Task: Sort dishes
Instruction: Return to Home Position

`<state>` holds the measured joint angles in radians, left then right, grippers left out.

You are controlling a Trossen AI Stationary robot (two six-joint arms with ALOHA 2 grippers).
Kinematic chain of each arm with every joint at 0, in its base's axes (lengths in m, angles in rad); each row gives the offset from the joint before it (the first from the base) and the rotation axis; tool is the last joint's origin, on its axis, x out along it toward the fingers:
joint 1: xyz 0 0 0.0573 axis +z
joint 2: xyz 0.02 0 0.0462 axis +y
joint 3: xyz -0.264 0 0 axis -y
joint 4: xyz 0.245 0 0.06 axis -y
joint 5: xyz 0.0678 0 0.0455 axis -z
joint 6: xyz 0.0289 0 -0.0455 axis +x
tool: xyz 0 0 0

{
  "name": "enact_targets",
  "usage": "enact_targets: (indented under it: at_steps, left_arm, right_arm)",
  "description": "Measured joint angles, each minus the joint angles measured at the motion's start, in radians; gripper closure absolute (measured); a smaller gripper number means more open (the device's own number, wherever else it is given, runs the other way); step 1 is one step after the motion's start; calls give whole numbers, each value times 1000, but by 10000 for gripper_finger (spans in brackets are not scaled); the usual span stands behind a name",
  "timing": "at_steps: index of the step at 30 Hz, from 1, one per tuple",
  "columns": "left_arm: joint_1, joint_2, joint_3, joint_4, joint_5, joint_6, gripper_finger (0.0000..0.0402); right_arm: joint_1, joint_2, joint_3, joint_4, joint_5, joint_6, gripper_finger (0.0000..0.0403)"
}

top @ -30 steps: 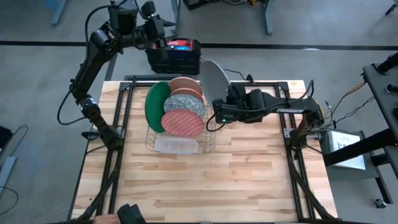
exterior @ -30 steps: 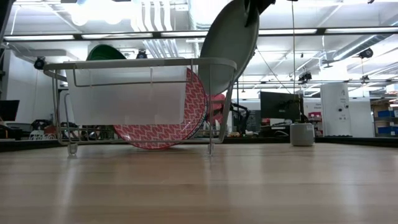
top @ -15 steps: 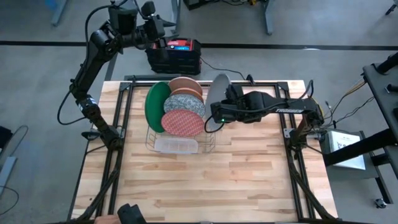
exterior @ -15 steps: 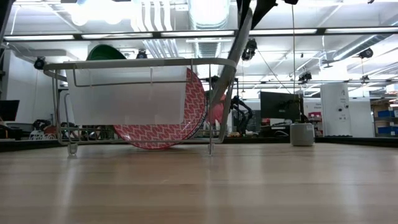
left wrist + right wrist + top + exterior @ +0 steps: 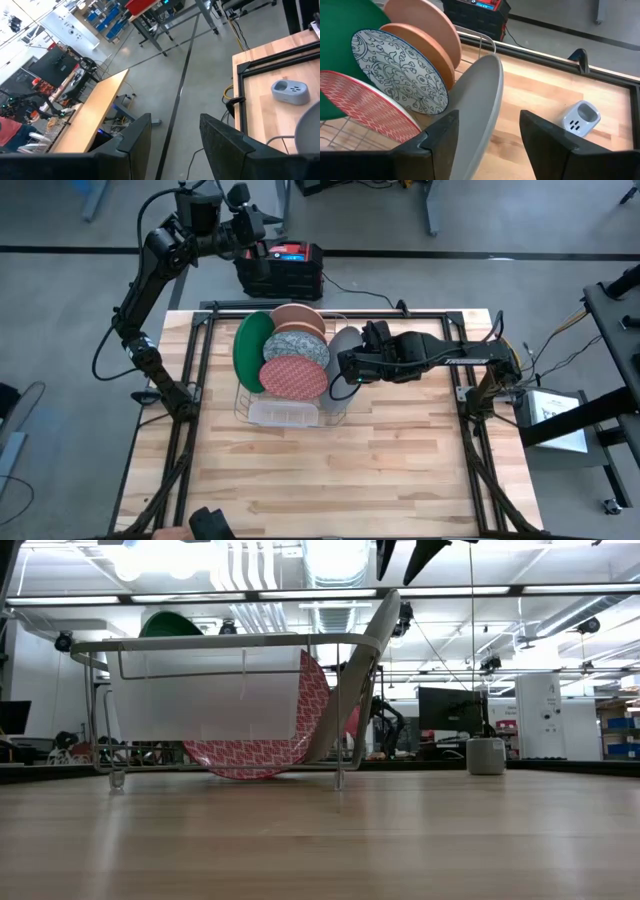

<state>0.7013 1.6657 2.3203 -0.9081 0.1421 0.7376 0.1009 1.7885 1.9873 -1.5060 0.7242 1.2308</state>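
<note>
Several plates stand on edge in the wire rack (image 5: pixel 285 416): dark green (image 5: pixel 247 350), salmon-pink (image 5: pixel 298 317), white speckled (image 5: pixel 295 345) and red (image 5: pixel 293 378). The grey plate (image 5: pixel 477 107) has its lower rim in the rack's right end. It tilts right and leans on the rack's end rail (image 5: pixel 352 640). My right gripper (image 5: pixel 489 121) is open just above the grey plate's top rim (image 5: pixel 388 598), one finger on either side and apart from it. My left gripper (image 5: pixel 175 131) is open with nothing between its fingers, raised beyond the table's far left corner.
A small grey-blue gadget (image 5: pixel 581 119) lies on the table right of the rack, near the far edge. A black case with a red top (image 5: pixel 282 268) stands behind the table. Bare wood stretches from the rack to the near edge.
My right gripper has come down and toward the rack with the grey plate, then opened and let it go. The plate, held high before, now stands with its lower rim in the rack's right end and leans on the end rail.
</note>
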Motion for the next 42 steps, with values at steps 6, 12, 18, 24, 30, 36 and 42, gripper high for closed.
enact_targets:
  at_steps: [6, 12, 18, 24, 30, 36, 42]
  left_arm:
    - [0, 0, 0, -3, 9, -18, 244]
    - [0, -32, 6, -125, 496, -120, 244]
    - [-47, -97, 8, -227, 881, -137, 244]
    - [-264, -125, 8, -228, 791, -242, 247]
    - [-647, -121, -52, -147, 493, -259, 247]
    - [-981, -128, -256, 54, -41, -162, 247]
    - [-1073, -187, -517, 241, -153, -163, 247]
  right_arm:
    - [0, -3, 1, -18, 0, -36, 198]
    - [70, -79, -1, -55, 194, -236, 200]
    - [278, -215, -107, 50, 456, -481, 220]
    - [484, -365, -422, 335, 432, -626, 243]
    - [545, -460, -743, 1086, 187, -1061, 268]
    - [430, -433, -970, 1943, -428, -1534, 296]
    - [272, -382, -1015, 2083, -529, -1667, 329]
